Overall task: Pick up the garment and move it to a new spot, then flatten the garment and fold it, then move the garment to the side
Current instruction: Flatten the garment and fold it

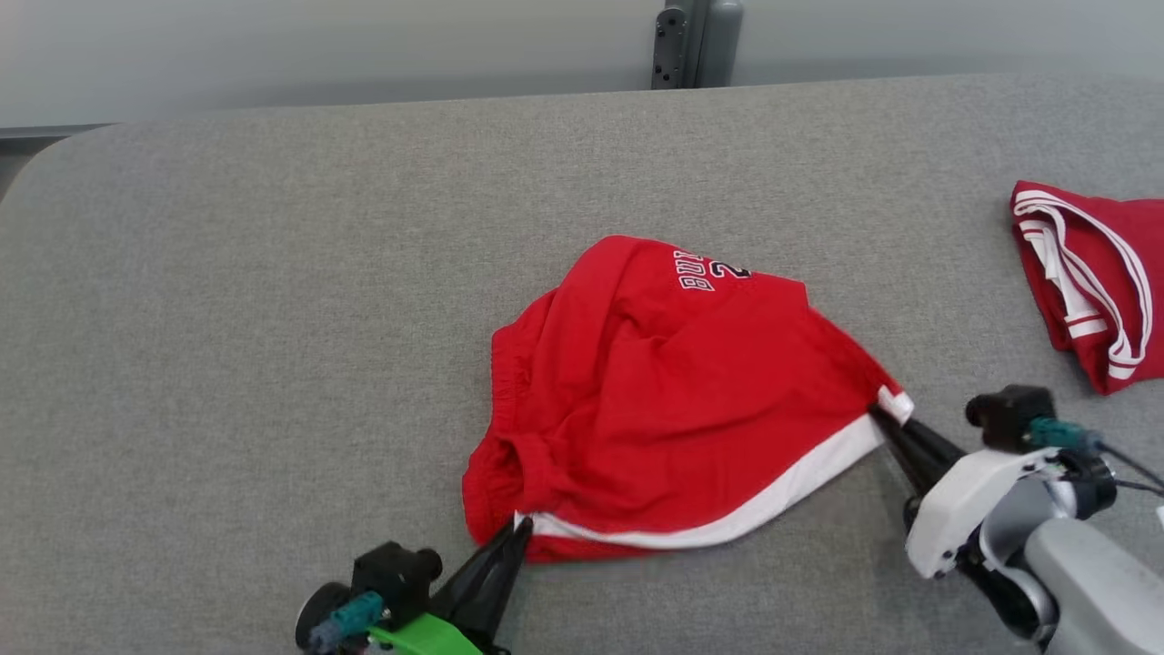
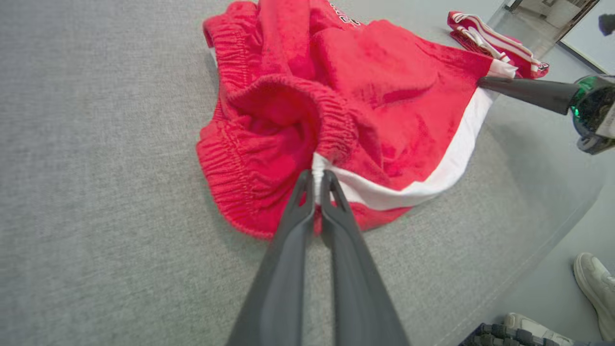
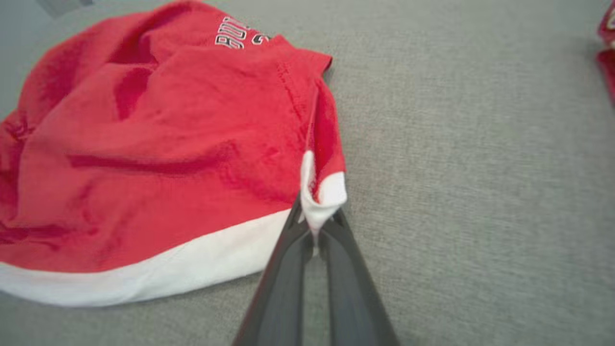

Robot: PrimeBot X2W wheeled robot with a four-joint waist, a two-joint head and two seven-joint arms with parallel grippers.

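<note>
Red shorts [image 1: 673,391] lie crumpled mid-table [image 1: 273,318]. Left gripper [image 1: 518,532] is clamped on the near-left corner of the white hem, right gripper [image 1: 887,420] on the hem's right corner, likely so both ends can be lifted together. Another red garment [image 1: 1091,273] rests far right.

A grey fabric-topped bench [image 1: 273,273] with a rounded corner stands here. Behind the bench rise a pale wall [image 1: 273,45] and a dark grey post [image 1: 696,41]. Beside the bench lies pale floor [image 2: 543,298], where a person's light shoe [image 2: 598,283] rests.

"BUL", "2" on red shorts [image 1: 655,391]
</note>
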